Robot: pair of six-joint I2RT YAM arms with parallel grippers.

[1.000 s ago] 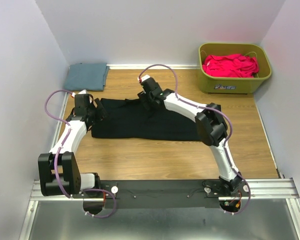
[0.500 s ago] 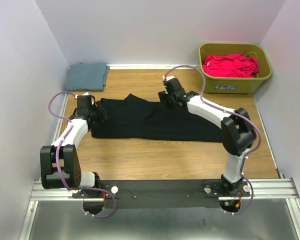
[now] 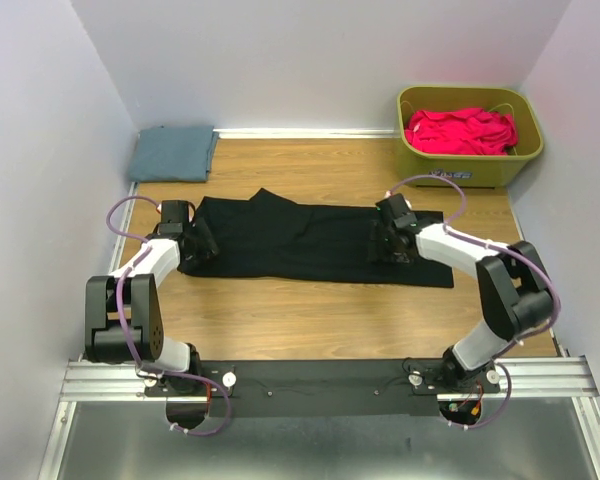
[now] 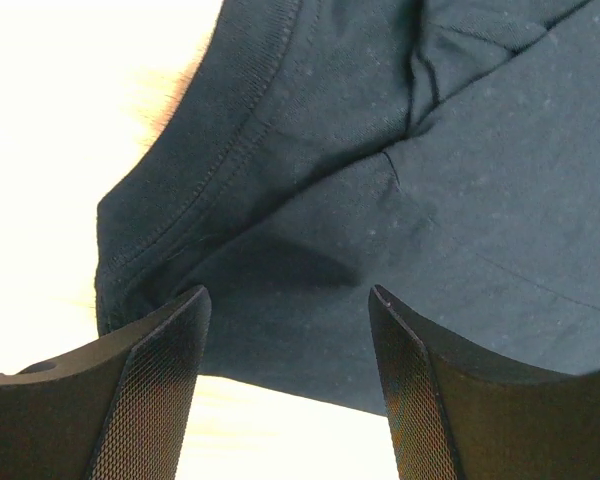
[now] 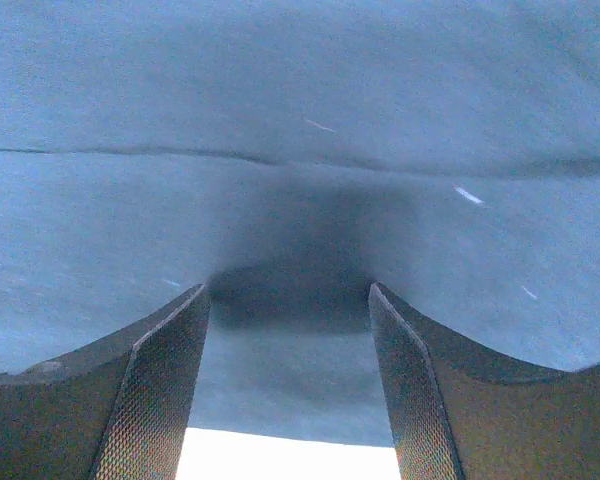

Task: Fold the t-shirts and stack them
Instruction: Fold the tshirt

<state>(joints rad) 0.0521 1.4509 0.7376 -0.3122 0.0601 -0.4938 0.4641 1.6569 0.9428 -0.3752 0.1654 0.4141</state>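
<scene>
A black t-shirt (image 3: 300, 240) lies spread in a long strip across the middle of the wooden table. My left gripper (image 3: 195, 243) is low at its left end, open, with the shirt's hem (image 4: 310, 200) just beyond the fingertips (image 4: 185, 305). My right gripper (image 3: 387, 243) is low over the shirt's right part, open, with flat cloth (image 5: 300, 150) between and beyond its fingers (image 5: 385, 310). A folded grey-blue t-shirt (image 3: 172, 153) lies at the back left. Pink shirts (image 3: 460, 130) fill an olive basket (image 3: 432, 168) at the back right.
Walls close the table on the left, back and right. The basket stands in the back right corner, close behind my right arm. The metal rail with both arm bases runs along the near edge (image 3: 330, 375).
My right gripper has swept from the shirt's upper middle to its right part and lowered. The shirt's right side now lies flatter and longer. My left gripper has dropped slightly at the left end.
</scene>
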